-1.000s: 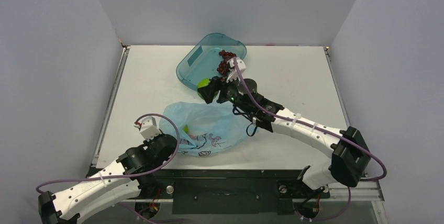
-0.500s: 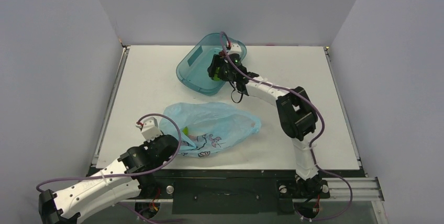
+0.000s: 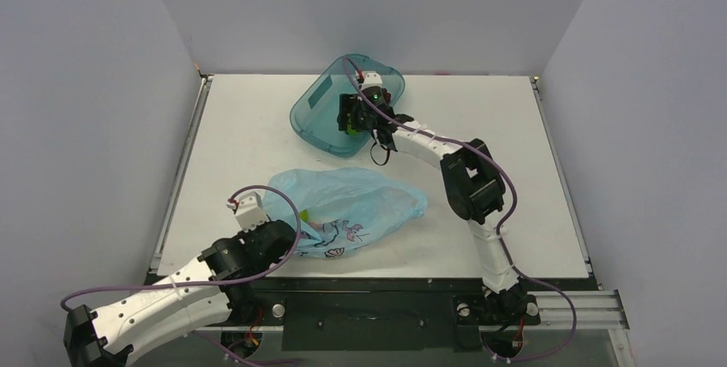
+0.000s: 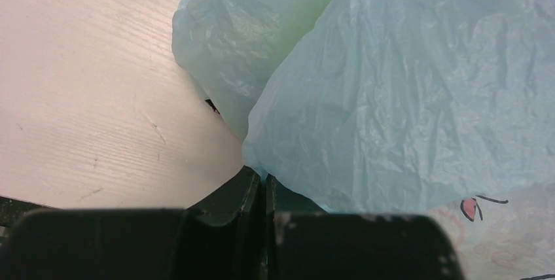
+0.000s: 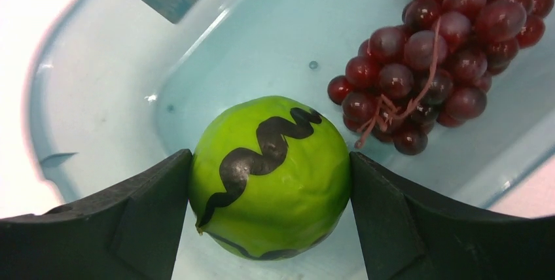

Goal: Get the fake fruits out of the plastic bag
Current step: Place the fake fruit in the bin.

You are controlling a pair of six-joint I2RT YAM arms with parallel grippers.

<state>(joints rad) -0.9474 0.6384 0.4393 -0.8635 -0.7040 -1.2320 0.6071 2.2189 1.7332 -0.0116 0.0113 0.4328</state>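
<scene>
White table (image 3: 240, 144) carried the teal tub (image 3: 302, 114), into which the right gripper (image 3: 349, 115) had moved from beside the bag (image 3: 360, 200) a second earlier. It clamped the squiggled green fruit (image 5: 269, 175) just beside the grapes (image 5: 432, 51). Meanwhile the left gripper (image 4: 262, 188) stayed pinched on the bag's edge.

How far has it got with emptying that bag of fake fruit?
Done: the grapes lie in the teal tub. In hand: the right pincer grips the green fruit with the dark squiggle over that tub, not yet released. Left: a greenish shape shows through the plastic bag, probably the second green fruit, while the left pincer is closed on the bag's edge.
</scene>
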